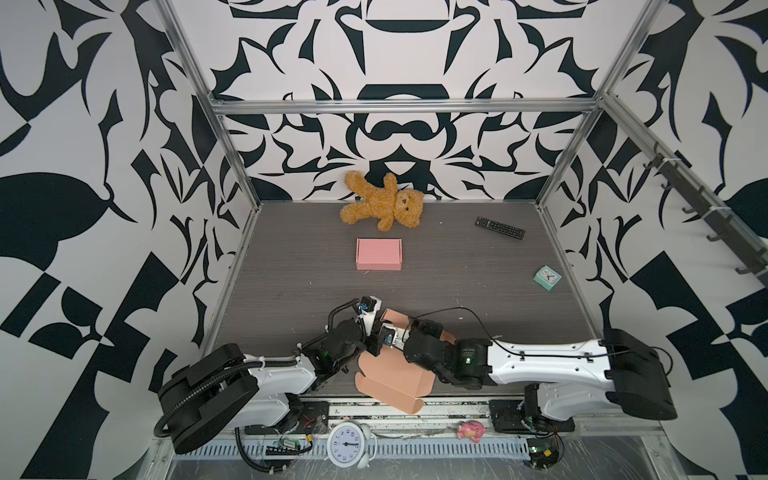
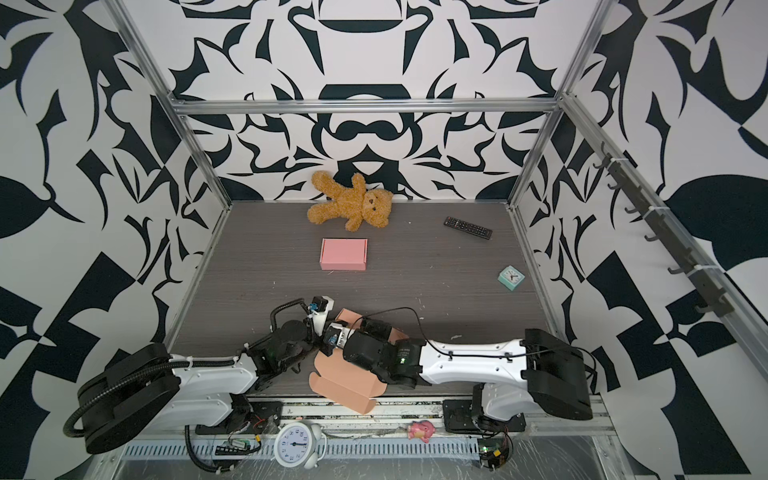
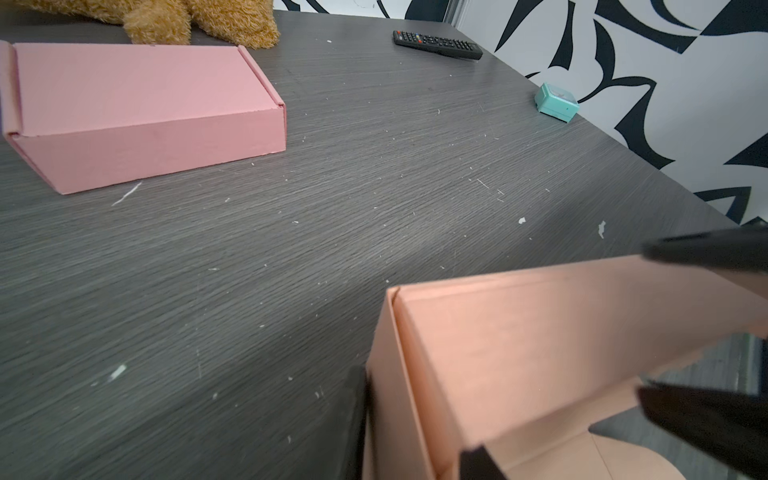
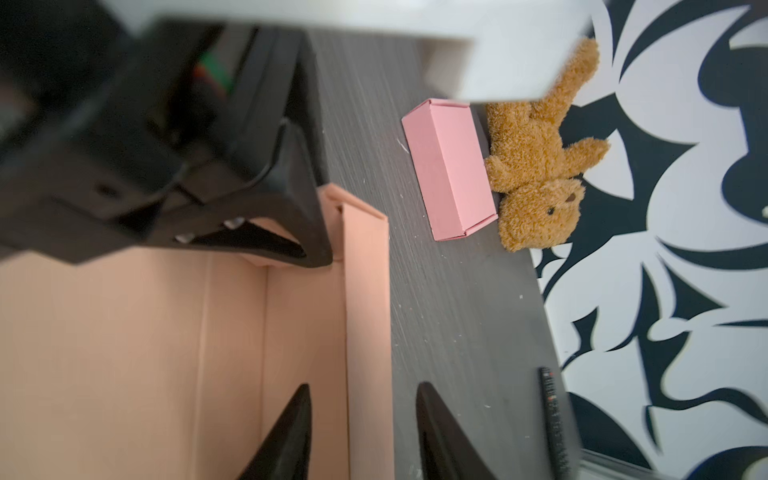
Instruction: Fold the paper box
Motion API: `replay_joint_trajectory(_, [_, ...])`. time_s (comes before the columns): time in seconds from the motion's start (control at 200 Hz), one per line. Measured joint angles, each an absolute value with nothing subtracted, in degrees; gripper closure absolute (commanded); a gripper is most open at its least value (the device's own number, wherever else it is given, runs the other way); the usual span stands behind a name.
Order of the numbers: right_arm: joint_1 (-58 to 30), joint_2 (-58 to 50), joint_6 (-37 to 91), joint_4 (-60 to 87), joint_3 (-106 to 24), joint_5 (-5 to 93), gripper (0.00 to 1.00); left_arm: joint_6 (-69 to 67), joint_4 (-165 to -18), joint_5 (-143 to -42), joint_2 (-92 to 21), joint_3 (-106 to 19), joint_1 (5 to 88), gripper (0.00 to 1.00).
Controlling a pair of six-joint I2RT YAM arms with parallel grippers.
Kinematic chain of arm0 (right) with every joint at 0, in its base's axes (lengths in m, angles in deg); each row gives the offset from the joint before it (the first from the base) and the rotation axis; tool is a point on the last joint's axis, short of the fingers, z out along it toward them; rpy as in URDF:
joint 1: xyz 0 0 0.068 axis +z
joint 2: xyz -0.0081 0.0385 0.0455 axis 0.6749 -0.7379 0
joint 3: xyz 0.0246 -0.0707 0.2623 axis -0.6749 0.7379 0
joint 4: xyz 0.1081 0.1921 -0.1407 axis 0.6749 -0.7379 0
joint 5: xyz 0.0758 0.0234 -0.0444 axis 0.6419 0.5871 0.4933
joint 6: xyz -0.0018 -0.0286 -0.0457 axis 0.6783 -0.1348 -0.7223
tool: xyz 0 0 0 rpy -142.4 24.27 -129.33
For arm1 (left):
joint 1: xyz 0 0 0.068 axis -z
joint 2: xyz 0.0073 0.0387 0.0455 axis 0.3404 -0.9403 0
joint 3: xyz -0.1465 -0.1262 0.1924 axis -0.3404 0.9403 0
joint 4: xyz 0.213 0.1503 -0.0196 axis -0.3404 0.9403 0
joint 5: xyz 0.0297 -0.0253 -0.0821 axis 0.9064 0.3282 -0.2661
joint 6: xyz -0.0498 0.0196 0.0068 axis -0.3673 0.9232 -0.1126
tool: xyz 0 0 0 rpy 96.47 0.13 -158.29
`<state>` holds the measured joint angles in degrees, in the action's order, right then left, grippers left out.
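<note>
Right claw [image 4: 362, 386] spread astride peach paper box [image 1: 390, 376] wall, left claw [image 3: 642, 322] alongside, grip unclear

Left arm [image 1: 274, 370] and right arm [image 1: 540, 361] meet over peach box [image 1: 390, 376]

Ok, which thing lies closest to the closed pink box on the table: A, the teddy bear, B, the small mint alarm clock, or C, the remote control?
A: the teddy bear lies just behind the closed pink box, while the remote control and the mint alarm clock sit well off to the right in both top views.
</note>
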<state>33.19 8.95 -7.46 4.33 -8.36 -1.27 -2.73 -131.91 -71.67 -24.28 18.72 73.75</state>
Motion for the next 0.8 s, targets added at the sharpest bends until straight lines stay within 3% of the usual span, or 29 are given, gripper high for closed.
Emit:
replay_joint_trajectory(0.06, [33.2,12.0,-4.8,4.2,-8.4,0.2,0.44,-2.0,-131.6,-71.3,-24.2,18.6,73.8,0.75])
replay_joint_trajectory(0.24, [30.4,15.3,4.4,2.9,-11.1,5.7,0.44,0.2,-130.9,-70.8,-24.7,17.3,73.9,0.76])
replay_joint_trajectory(0.525, [11.7,15.0,22.4,-1.6,-13.9,21.8,0.43,3.8,-130.3,-70.8,-30.3,11.4,73.9,0.77])
replay_joint_trajectory(0.8, [3.5,12.9,30.0,-2.3,-13.9,32.6,0.45,7.7,-133.6,-70.9,-39.4,5.6,73.9,0.79])
